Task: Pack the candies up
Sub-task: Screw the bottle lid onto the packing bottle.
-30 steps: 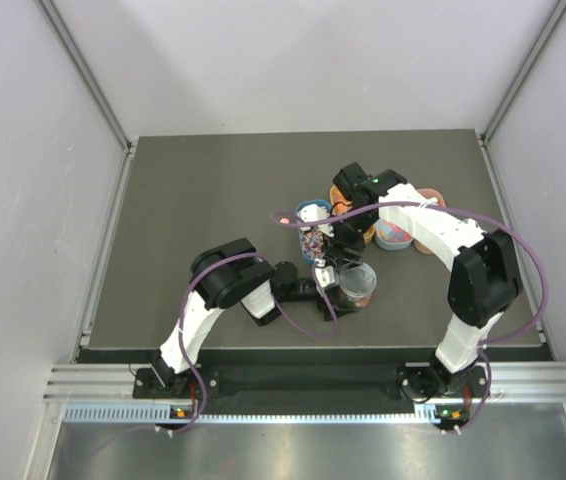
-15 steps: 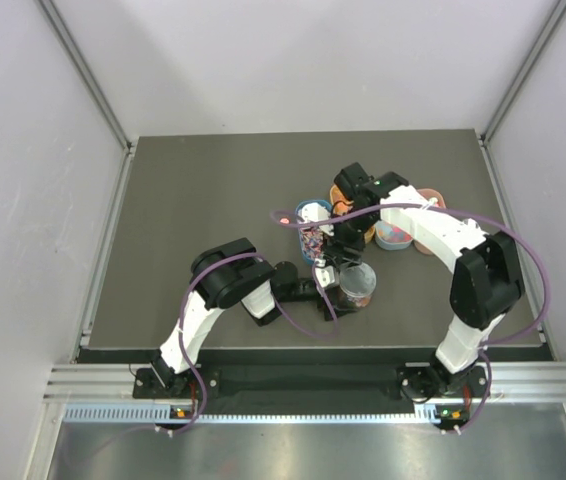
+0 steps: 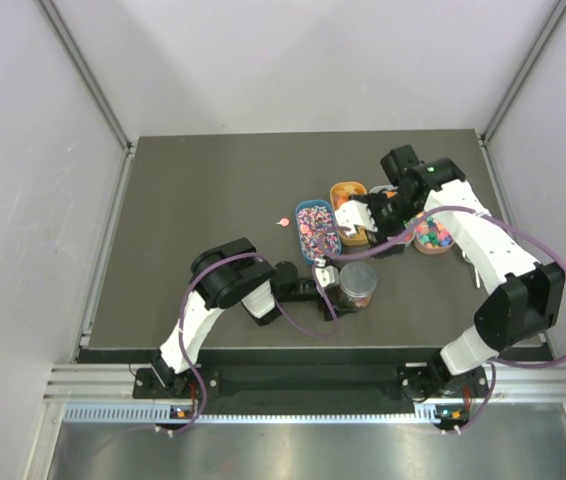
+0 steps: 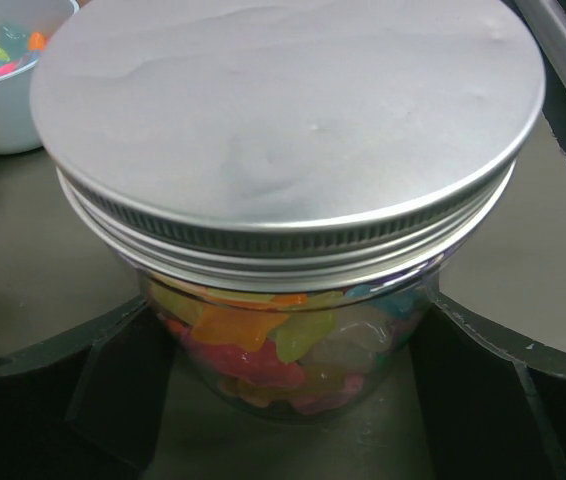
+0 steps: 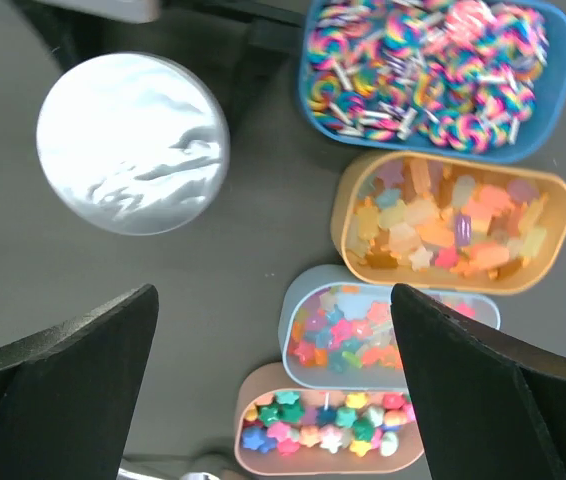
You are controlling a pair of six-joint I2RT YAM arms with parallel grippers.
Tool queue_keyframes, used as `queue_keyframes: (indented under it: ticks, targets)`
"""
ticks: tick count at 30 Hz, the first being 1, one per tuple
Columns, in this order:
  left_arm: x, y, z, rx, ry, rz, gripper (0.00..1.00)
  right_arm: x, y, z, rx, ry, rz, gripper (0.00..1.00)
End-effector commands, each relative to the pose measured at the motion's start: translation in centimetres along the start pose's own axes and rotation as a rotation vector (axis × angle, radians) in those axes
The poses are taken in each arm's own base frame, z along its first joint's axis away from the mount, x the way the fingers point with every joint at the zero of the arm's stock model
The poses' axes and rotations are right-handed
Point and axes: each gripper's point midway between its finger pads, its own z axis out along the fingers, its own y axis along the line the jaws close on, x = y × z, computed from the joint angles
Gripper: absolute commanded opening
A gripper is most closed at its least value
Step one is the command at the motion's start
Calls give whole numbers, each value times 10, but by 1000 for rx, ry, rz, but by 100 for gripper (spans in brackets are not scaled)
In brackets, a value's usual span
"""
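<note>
The right gripper (image 5: 273, 300) has swung away from the clear round glass jar with a silver screw lid (image 3: 357, 282). It now hangs over the trays, fingers spread wide and empty. The left gripper (image 4: 283, 395) clasps the jar from both sides, close to the tabletop's near edge, right of centre. The candies (image 4: 263, 340) show through the glass under the lid. More fill the oval blue tray (image 5: 560, 70), oval orange tray (image 5: 343, 220), pale blue tray (image 5: 288, 325) and pink tray (image 5: 245, 425), clustered mid-table toward the right edge. With the lid on, this jar is probably packed. The tabletop's left half offers open room; the right arm works near the right edge.
</note>
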Motion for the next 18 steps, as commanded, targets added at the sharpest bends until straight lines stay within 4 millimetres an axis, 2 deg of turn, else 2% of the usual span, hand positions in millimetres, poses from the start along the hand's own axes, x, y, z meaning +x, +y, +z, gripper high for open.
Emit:
queue_keyframes:
  ticks: [1, 4, 8, 12, 18]
  targets:
    - [20, 12, -16, -79, -5, 90, 0, -7, 38, 2, -141, -34, -247, 100]
    - [22, 11, -19, -84, 3, 88, 0, -11, 34, 6, -161, -28, -346, 100]
    - [23, 9, -21, -85, 9, 87, 0, -27, 34, 12, -224, -81, -398, 100]
    - [23, 11, -22, -99, 10, 87, 0, -35, 48, 27, -288, -78, -525, 100]
    - [23, 11, -24, -101, 15, 89, 0, -40, 68, 39, -353, -105, -555, 100]
